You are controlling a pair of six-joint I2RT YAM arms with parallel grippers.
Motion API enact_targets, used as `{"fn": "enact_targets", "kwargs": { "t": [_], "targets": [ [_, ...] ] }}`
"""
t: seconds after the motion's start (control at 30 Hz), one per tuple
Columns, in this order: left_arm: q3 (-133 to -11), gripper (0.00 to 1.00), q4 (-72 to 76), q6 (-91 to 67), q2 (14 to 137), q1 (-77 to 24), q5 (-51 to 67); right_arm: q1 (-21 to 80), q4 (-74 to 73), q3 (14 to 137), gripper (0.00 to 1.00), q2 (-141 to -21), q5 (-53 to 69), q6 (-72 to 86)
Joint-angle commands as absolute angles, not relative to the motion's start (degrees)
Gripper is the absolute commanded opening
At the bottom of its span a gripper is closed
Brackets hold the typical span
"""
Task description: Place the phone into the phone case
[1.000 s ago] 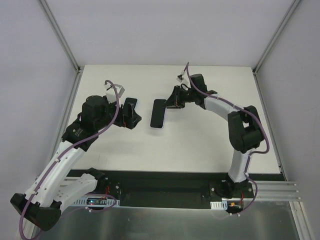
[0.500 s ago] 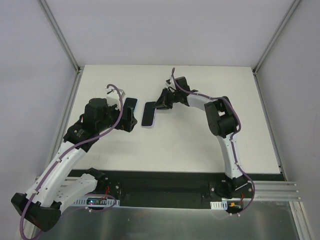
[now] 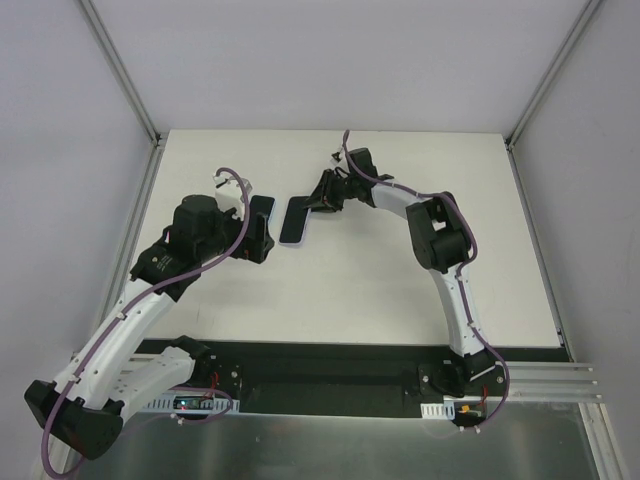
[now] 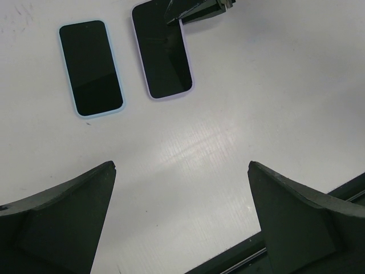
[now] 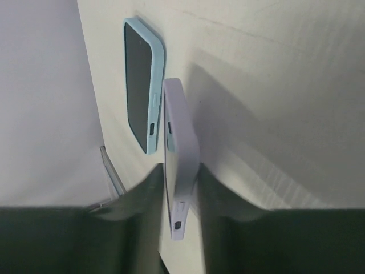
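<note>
Two flat dark-faced pieces lie side by side in the far left part of the white table point(image 3: 400, 290). One has a light blue rim point(image 4: 91, 68) and the other a lilac rim point(image 4: 162, 51). From these views I cannot tell which one is the phone and which one is the case. Their long edges run almost parallel, with only a narrow strip of bare table between them, and they do not touch. The light-blue-rimmed piece point(image 3: 263, 210) is the one nearer to the left border of the table. The lilac-rimmed piece point(image 3: 294, 222) reaches about as far toward the back as the other. The right gripper point(image 3: 318, 202) stands at the far short end of the lilac-rimmed piece. In the right wrist view its two fingers are opening around the two flat faces of that end point(image 5: 181, 142), so it is letting go of this piece. That end seems a little lifted from the table, and it throws a shadow there. The left gripper point(image 4: 181, 171) hangs above bare table on the near side of both pieces, jaws spread wide, holding nothing. To the right of the pieces and toward the near edge the table surface is open, while the left border and the back border are closer.
</note>
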State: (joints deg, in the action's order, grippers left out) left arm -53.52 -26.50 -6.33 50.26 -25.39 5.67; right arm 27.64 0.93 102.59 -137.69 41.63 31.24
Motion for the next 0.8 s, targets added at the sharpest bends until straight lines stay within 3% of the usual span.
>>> {"fn": "enact_targets", "kwargs": {
  "t": [0.0, 0.1, 0.27, 0.3, 0.43, 0.77],
  "targets": [
    [-53.4, 0.99, -26.2, -5.2, 50.5, -24.8, 4.6, 25.4, 0.8, 102.7, 0.40, -137.1, 40.3, 31.0],
    [-53.4, 0.99, -26.1, -5.3, 50.5, -24.8, 4.3, 24.1, 0.3, 101.6, 0.59, -134.8, 40.7, 29.8],
    [-53.4, 0.99, -26.2, -5.4, 51.5, -24.8, 4.0, 21.9, -6.4, 99.2, 0.74, -127.0, 41.6, 22.3],
    [-53.6, 0.99, -26.2, -5.6, 51.8, -24.8, 4.0, 21.6, -10.5, 98.7, 0.82, -125.4, 41.1, 20.4],
    [-54.5, 0.99, -26.2, -7.4, 51.8, -24.8, 5.8, 22.1, -22.7, 95.6, 0.94, -113.3, 37.4, 11.2],
    [-54.1, 0.99, -22.9, -9.8, 47.4, -24.8, 11.3, 26.8, -29.8, 76.0, 0.96, -81.0, 23.8, 3.7]
  ]
}}
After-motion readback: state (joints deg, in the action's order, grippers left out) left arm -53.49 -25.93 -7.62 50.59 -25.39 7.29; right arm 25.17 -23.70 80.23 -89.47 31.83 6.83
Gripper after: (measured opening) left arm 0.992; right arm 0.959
